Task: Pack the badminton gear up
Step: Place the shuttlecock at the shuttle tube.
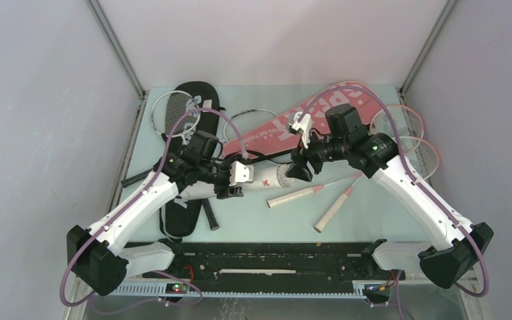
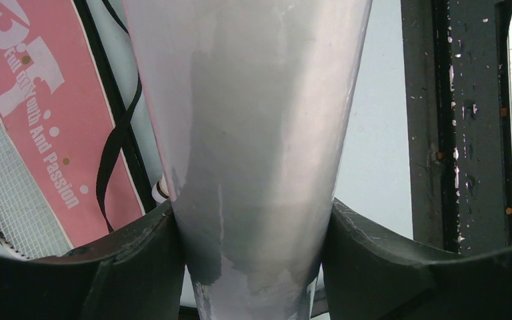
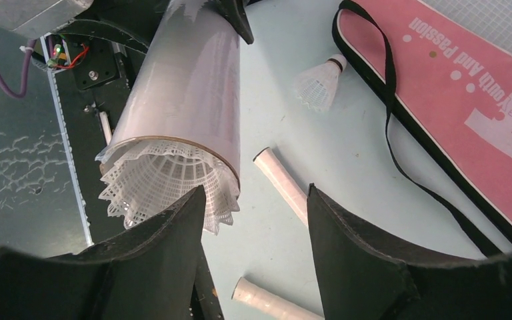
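Shuttlecock poking from tube, left tool gripping

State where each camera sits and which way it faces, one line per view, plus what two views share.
Top: above and behind the arms, looking down on the table; both arms show whole.
Left wrist: looks along the tube clamped in the left gripper.
Right wrist: faces the tube's open end and its shuttlecock; the open right gripper shows below.
Shared: both wrist views show the tube and pink cover.
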Robot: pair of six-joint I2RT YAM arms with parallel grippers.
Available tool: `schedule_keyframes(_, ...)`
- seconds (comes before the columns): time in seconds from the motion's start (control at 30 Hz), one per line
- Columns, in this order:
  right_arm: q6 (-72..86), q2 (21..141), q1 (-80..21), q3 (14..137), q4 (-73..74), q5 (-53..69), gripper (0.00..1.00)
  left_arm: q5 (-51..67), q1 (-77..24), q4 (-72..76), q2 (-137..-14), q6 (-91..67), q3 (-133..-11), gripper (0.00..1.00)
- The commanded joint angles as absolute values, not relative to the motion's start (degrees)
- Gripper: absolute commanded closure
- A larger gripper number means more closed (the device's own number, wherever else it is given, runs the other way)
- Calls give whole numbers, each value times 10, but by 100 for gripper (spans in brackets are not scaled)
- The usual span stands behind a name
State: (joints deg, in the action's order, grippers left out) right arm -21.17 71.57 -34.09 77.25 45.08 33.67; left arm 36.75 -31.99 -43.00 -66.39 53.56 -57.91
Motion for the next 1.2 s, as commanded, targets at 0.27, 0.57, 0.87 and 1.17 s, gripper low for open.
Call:
schedule_keyframes(0.27, -217, 715, -344, 759, 426, 335, 32, 436, -322, -418, -654, 526, -618, 42)
schedule_keyframes(0.57, -210, 737, -369, 759, 416, 315, 32, 456, -322, -394, -657, 492, -614, 44)
schedule_keyframes(0.87, -207, 745, -378, 760, 409, 305, 30, 425, -322, -387, -661, 505, -605, 44)
schedule_keyframes(1.17, -189, 721, -313, 809, 432, 386, 23, 329, -322, -439, -647, 600, -594, 42)
